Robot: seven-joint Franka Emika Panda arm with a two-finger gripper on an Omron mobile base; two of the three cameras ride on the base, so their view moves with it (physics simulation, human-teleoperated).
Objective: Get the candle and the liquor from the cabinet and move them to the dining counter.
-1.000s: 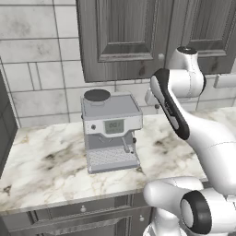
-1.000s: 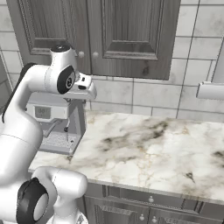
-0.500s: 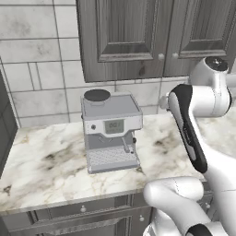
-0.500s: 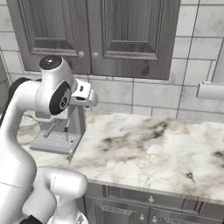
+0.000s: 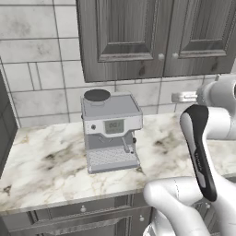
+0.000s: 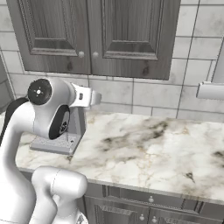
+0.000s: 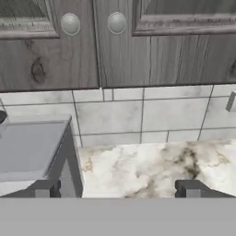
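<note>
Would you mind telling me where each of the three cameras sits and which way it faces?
Left base view: behind the arm's left, facing the closed cabinet and coffee machine; the arm rises at lower right.
Right base view: behind its right, facing the same cabinet and marble worktop; the arm rises at lower left.
Hand view: on the hand, facing the cabinet knobs; the open tool shows below.
All three share the cabinet doors and coffee machine.

Dark grey cabinet (image 5: 138,41), veined worktop (image 5: 50,166)

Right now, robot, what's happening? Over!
Gripper open, holding nothing. Cabinet doors both shut, candle and liquor hidden. Coffee machine on worktop below left door.
</note>
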